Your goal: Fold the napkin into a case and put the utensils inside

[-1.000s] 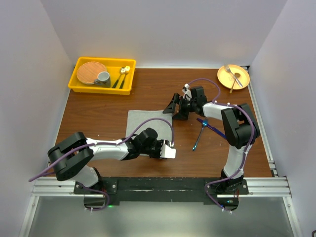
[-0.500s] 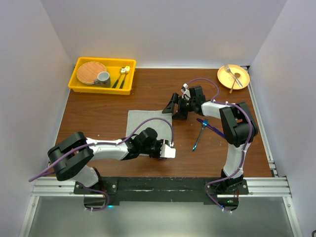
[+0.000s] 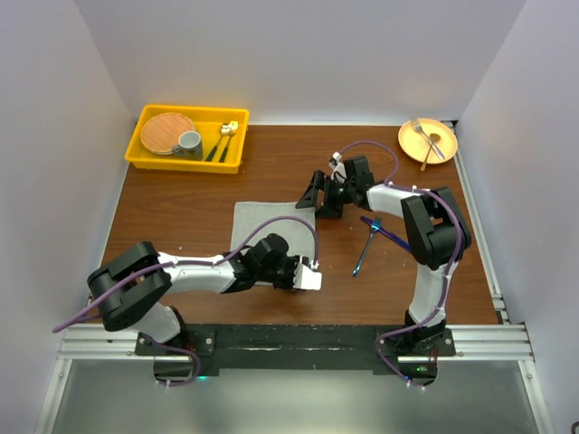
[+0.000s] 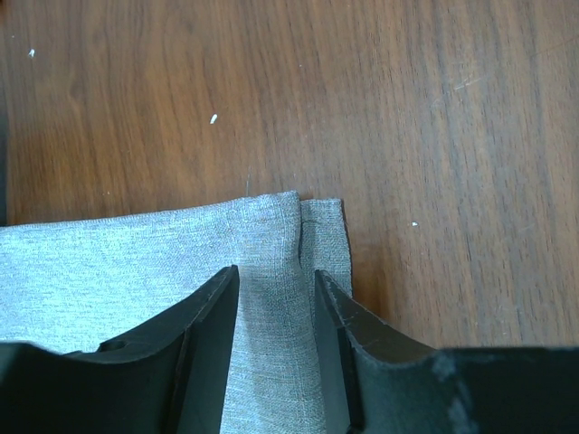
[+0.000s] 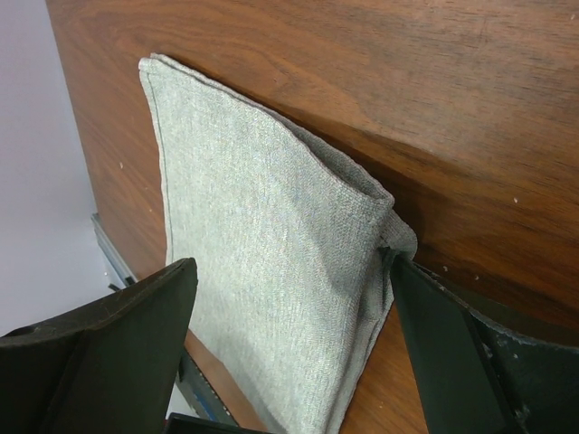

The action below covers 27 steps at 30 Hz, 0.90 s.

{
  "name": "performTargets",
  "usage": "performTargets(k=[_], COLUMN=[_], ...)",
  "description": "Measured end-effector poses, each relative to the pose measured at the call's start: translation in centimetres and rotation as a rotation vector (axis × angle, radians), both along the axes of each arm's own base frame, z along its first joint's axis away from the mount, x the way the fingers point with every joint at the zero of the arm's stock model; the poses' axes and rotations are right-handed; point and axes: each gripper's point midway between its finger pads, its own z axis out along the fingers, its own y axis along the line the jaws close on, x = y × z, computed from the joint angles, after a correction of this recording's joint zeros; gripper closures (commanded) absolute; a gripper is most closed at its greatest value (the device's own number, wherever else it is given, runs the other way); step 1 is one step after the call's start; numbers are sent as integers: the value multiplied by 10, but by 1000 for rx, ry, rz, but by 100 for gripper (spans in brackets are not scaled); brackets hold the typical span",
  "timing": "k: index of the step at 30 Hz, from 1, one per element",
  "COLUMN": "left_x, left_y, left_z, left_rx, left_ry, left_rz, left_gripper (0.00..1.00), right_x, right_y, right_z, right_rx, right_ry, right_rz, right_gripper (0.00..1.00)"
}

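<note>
We saw R end effector [image 3: 321,199], spread wide, edge twd napkin [image 3: 258,221] corner, so next fold looked near. L end effector [image 4: 276,276] sat part-spread on it.

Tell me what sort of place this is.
Most likely a robotics lab test cell, not a dining room: plain white walls box in a wooden table, two robot arms are bolted to a metal rail at its near edge, and tableware sits staged in a yellow bin.

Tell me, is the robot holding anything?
Left tool straddles the napkin at its near right corner; whether it pinches, I cannot tell. Right tool stands open by the far corner, holding nothing.
</note>
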Motion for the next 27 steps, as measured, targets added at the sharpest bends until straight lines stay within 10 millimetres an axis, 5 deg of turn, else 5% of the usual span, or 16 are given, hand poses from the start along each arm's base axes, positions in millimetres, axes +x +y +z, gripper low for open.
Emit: performTargets(k=[14, 20, 27], left_x=[-1, -2, -4], left_y=[1, 2, 3], left_z=[-5, -7, -8], left_rx=[15, 24, 30], left_ry=[-2, -4, 1], left_rz=[-19, -24, -32], left_gripper=[80, 100, 100], right_x=[1, 1, 1], right_y=[0, 0, -1], right_z=[-1, -1, -1], right_rx=[-17, -22, -27], right_ry=[2, 1, 0], right_rz=[-6, -5, -4], right_gripper=[7, 7, 7])
